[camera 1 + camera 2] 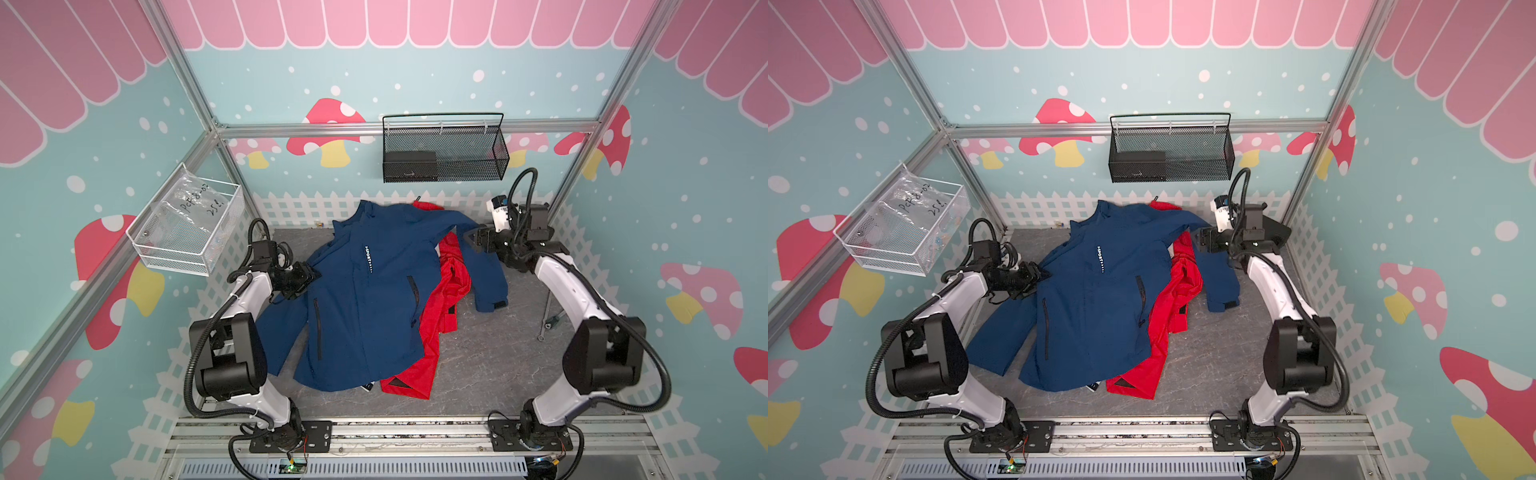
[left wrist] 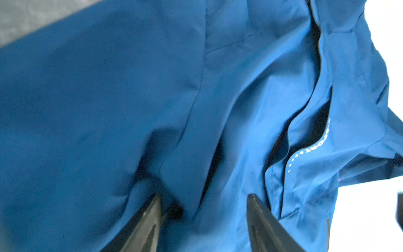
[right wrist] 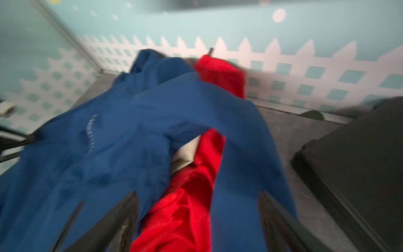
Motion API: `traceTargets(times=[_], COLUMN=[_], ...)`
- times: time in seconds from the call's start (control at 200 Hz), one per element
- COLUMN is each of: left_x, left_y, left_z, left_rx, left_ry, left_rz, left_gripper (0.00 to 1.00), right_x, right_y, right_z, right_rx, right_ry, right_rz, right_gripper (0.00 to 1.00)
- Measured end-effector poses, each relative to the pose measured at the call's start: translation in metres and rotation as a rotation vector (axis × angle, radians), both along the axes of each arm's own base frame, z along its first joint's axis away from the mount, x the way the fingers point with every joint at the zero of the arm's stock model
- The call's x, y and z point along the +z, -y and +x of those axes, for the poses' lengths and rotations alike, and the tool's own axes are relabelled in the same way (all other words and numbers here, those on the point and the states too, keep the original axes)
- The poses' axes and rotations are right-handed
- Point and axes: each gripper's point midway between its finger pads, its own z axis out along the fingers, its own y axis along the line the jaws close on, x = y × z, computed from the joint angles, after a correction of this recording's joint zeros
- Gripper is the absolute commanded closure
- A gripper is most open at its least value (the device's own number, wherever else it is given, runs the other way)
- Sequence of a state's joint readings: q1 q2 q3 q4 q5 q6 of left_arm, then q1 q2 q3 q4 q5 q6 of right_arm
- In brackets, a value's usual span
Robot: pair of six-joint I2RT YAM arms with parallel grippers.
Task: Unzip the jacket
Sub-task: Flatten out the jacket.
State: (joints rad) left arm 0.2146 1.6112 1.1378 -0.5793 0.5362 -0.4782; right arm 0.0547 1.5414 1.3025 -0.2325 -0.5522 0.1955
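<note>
A dark blue jacket (image 1: 365, 299) (image 1: 1092, 307) lies spread over a red garment on the grey table, collar toward the back wall. A white SPORT print (image 1: 368, 257) runs down the chest beside the front flap (image 2: 314, 109), and the zipper's slider does not show. My left gripper (image 1: 309, 276) (image 2: 204, 196) is at the jacket's left shoulder, open, with its fingers apart over blue cloth. At the right shoulder my right gripper (image 1: 471, 241) (image 3: 198, 193) is also open, above the blue sleeve and red garment. The right wrist view is blurred.
A black mesh basket (image 1: 444, 153) hangs on the back wall. A white wire basket (image 1: 187, 232) holding a plastic bag hangs on the left wall. A small metal tool (image 1: 548, 316) lies on the table (image 1: 498, 353) near the right arm.
</note>
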Motion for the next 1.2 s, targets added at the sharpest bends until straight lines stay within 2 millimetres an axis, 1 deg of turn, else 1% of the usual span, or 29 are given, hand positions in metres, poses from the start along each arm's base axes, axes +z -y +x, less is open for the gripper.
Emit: traceTargets(times=[0.03, 0.08, 0.11, 0.175, 0.245, 0.325, 0.445, 0.63, 0.756, 0.886, 1.011, 1.066, 1.201], left_x=[0.0, -0.001, -0.002, -0.005, -0.012, -0.019, -0.03, -0.038, -0.039, -0.04, -0.042, -0.042, -0.042], left_y=[0.001, 0.003, 0.004, 0.006, 0.008, 0.008, 0.008, 0.001, -0.007, -0.012, -0.015, -0.016, -0.015], left_z=[-0.005, -0.014, -0.019, -0.03, -0.042, -0.052, -0.062, -0.069, -0.07, -0.072, -0.074, -0.075, -0.075], left_rx=[0.001, 0.001, 0.001, 0.002, 0.005, 0.01, 0.015, 0.037, 0.053, 0.054, 0.055, 0.052, 0.046], left_ry=[-0.003, -0.007, -0.011, -0.022, -0.042, -0.065, -0.098, -0.118, -0.121, -0.122, -0.13, -0.131, -0.127], left_rz=[-0.001, -0.003, -0.004, -0.007, -0.009, -0.012, -0.019, -0.012, -0.009, 0.003, 0.018, 0.022, 0.014], left_gripper=[0.32, 0.32, 0.32, 0.32, 0.32, 0.32, 0.32, 0.32, 0.32, 0.32, 0.32, 0.33, 0.33], right_x=[-0.001, -0.005, -0.012, -0.028, -0.047, -0.06, -0.068, -0.096, -0.108, -0.112, -0.111, -0.109, -0.105], right_y=[-0.006, -0.015, -0.021, -0.029, -0.037, -0.042, -0.051, -0.066, -0.077, -0.086, -0.088, -0.088, -0.09], right_z=[-0.013, -0.035, -0.047, -0.067, -0.082, -0.091, -0.088, -0.084, -0.08, -0.074, -0.066, -0.062, -0.053], right_rx=[0.023, 0.068, 0.092, 0.131, 0.164, 0.188, 0.229, 0.272, 0.3, 0.323, 0.321, 0.317, 0.322], right_ry=[-0.01, -0.03, -0.057, -0.111, -0.178, -0.235, -0.262, -0.341, -0.371, -0.368, -0.34, -0.325, -0.292], right_rz=[0.033, 0.082, 0.112, 0.158, 0.197, 0.23, 0.272, 0.299, 0.3, 0.296, 0.288, 0.285, 0.286], right_gripper=[0.27, 0.27, 0.27, 0.25, 0.24, 0.26, 0.32, 0.34, 0.34, 0.31, 0.29, 0.3, 0.34])
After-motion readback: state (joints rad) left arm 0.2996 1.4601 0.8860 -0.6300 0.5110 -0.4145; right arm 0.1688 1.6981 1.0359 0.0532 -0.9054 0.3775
